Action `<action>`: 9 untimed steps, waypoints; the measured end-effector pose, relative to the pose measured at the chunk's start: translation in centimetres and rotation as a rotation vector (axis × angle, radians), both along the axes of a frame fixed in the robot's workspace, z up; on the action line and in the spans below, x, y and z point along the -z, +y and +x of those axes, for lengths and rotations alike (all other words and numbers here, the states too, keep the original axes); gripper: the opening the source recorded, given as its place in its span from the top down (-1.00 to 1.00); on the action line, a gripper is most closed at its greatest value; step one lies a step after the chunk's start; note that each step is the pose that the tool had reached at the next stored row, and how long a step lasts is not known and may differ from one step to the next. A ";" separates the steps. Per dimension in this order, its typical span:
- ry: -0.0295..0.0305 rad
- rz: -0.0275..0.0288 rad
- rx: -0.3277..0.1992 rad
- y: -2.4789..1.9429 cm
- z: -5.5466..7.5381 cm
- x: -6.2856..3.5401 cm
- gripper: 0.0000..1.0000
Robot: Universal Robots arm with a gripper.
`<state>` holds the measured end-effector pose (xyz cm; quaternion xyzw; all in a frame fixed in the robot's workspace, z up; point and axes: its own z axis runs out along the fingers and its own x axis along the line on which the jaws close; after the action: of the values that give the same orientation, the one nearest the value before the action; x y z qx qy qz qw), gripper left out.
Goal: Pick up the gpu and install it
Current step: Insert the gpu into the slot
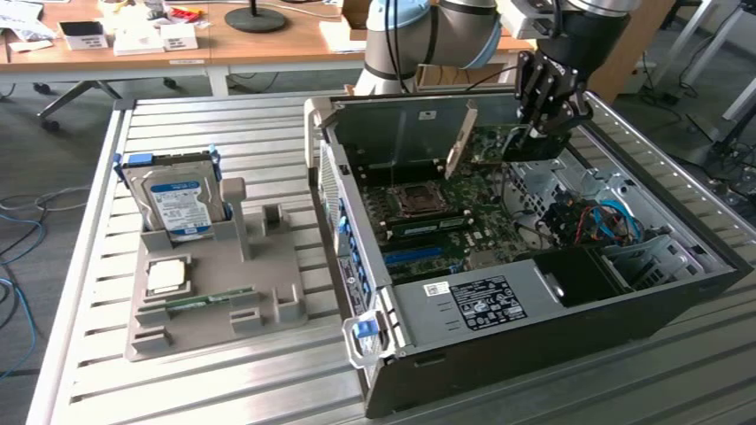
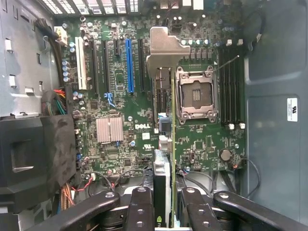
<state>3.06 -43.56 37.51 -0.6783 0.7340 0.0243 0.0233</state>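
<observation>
Claw gripping the gpu, card held edge-on inside the open computer case, over the motherboard beside the processor socket; case sits on slatted surface

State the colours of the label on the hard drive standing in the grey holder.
Blue and white label, best seen in the exterior view.

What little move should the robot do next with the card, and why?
Probably slide the gpu sideways toward the blue slot before lowering. The gripper holds it edge-down above the motherboard, and its edge seems lined up beside that slot, not over it.
</observation>
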 end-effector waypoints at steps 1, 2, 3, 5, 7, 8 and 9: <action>0.0000 -0.0001 0.000 0.00 0.0 0.00 0.47; 0.0000 0.0000 0.000 0.00 0.0 0.00 0.47; 0.0000 0.0001 0.000 0.00 0.0 0.01 0.47; -0.0002 0.0006 0.000 0.00 -0.2 0.07 0.47; -0.0001 0.0004 -0.001 -0.01 -0.5 0.10 0.47; 0.0000 0.0004 -0.001 -0.01 -0.5 0.10 0.47; 0.0000 0.0002 -0.001 -0.01 -0.5 0.10 0.47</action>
<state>2.52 -43.57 37.41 -0.6786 0.7337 0.0244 0.0234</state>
